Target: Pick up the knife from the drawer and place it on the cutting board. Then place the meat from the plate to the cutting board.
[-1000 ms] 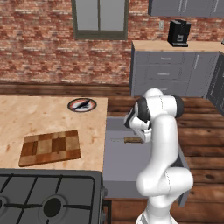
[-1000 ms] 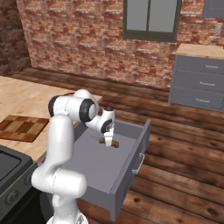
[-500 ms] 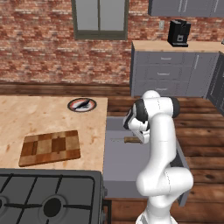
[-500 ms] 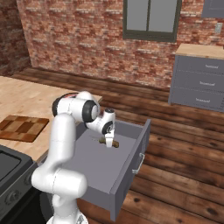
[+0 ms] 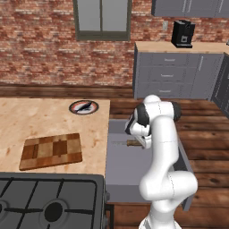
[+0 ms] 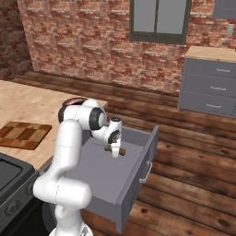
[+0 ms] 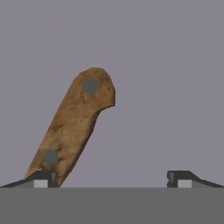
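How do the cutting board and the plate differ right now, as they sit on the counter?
The cutting board is rectangular, checkered in light and dark brown, and bare; the plate is round, smaller, black-rimmed with a red ring, and carries the dark meat. Both lie flat on the wooden counter.

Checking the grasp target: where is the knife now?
The knife lies in the open drawer, right of the counter holding the cutting board; its wooden handle sits beneath the open claw.
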You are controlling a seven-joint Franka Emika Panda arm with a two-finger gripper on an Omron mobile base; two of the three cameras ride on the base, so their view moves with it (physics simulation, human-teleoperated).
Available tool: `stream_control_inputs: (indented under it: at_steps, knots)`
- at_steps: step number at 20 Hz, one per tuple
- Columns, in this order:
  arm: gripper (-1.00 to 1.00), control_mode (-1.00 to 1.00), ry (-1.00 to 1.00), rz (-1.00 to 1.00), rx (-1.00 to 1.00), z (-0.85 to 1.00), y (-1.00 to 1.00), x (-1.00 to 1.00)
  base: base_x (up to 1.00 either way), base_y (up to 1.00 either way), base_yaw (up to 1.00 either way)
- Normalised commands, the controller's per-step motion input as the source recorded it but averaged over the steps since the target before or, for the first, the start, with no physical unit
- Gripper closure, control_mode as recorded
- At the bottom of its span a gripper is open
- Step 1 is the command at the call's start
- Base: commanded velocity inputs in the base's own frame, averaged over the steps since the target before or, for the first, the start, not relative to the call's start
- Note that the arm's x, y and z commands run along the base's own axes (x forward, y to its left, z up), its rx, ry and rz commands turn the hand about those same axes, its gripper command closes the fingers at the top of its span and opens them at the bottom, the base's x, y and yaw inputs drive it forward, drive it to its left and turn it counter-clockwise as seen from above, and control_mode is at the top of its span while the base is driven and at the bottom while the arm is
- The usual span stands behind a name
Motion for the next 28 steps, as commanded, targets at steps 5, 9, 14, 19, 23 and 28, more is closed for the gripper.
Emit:
stream_control_inputs:
  at_steps: [5,9,14,19,23,28]
  knots:
    - [-1.0,-1.0,0.0,0.0,0.0,-0.05,0.0,0.2,0.0,0.0,0.0]
    - [-1.0,-1.0,0.0,0.0,0.0,0.0,0.0,0.07,0.0,0.0,0.0]
    - [-1.0,-1.0,0.0,0.0,0.0,0.0,0.0,0.0,0.0,0.0,0.0]
    - [-1.0,-1.0,0.0,0.0,0.0,0.0,0.0,0.0,0.0,0.0,0.0]
    - [-1.0,-1.0,0.0,0.0,0.0,0.0,0.0,0.1,0.0,0.0,0.0]
    - [-1.0,-1.0,-0.01,0.0,0.0,-0.02,0.0,0.31,0.0,0.0,0.0]
